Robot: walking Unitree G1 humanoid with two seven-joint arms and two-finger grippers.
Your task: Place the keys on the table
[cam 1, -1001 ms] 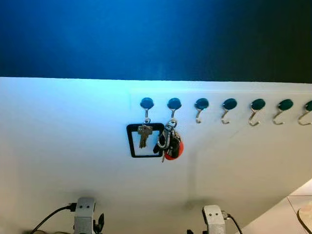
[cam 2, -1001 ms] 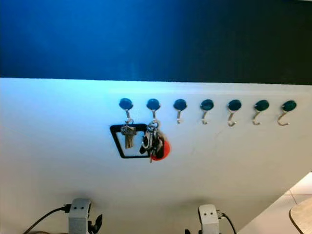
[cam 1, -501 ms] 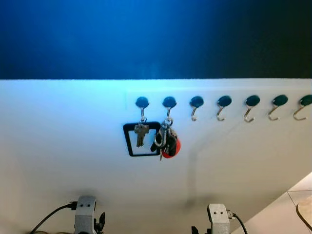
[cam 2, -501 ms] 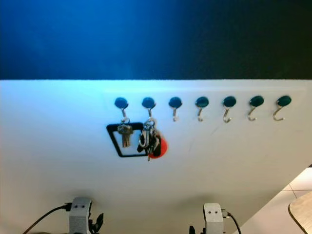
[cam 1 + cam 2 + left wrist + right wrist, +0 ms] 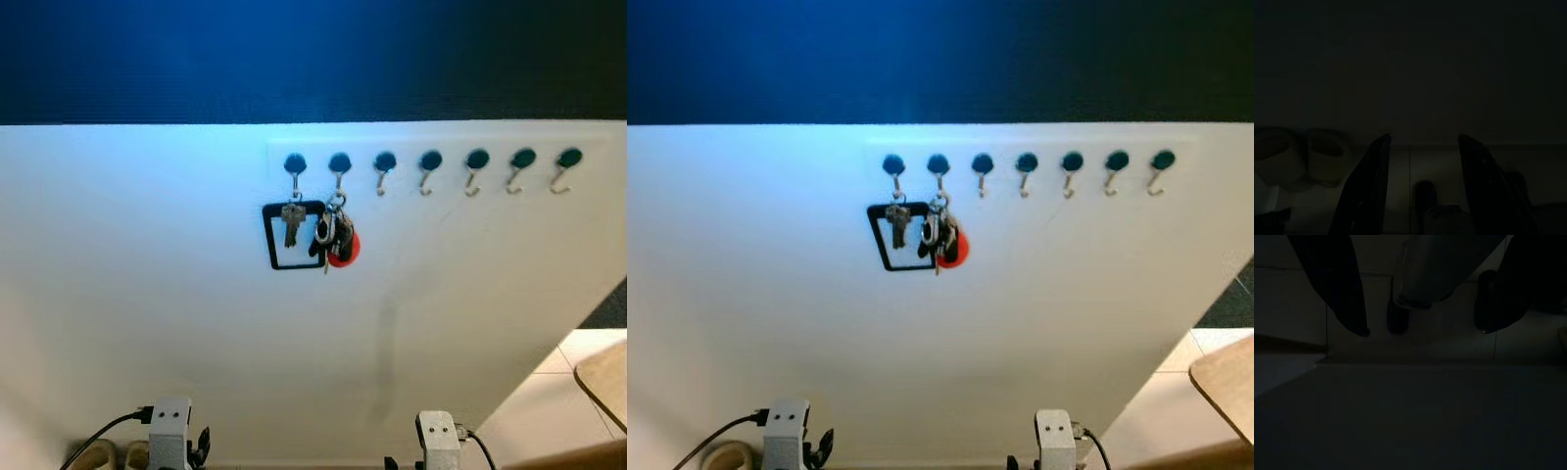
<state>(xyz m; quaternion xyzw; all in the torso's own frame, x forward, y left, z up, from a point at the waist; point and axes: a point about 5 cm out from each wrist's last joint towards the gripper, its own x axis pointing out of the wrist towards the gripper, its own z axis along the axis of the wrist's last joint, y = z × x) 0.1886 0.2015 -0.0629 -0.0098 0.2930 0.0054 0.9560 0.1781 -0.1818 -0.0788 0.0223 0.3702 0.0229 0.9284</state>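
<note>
Two key bunches hang on a row of dark-capped hooks [image 5: 429,162] fixed to a white wall panel. One is a set of silver keys [image 5: 292,220] with a black square frame behind it, on the leftmost hook. Beside it, a thicker bunch with a carabiner and a red tag [image 5: 337,241] hangs on the second hook. Both arms hang low, with their silver wrists at the bottom edge, left [image 5: 170,429] and right [image 5: 436,436], far below the keys. In the dark wrist views, the left gripper [image 5: 1423,138] and the right gripper [image 5: 1423,332] are open and hold nothing.
A light wooden table corner [image 5: 1227,380] juts in at the lower right over pale floor tiles [image 5: 529,406]. Two pale rolls [image 5: 1300,156] lie on the floor by the left arm. The wall above the white panel is dark blue.
The whole picture has shifted: the hooks and keys now sit higher and look smaller, and more of the table and floor shows, so the camera has moved. The keys stay on their hooks.
</note>
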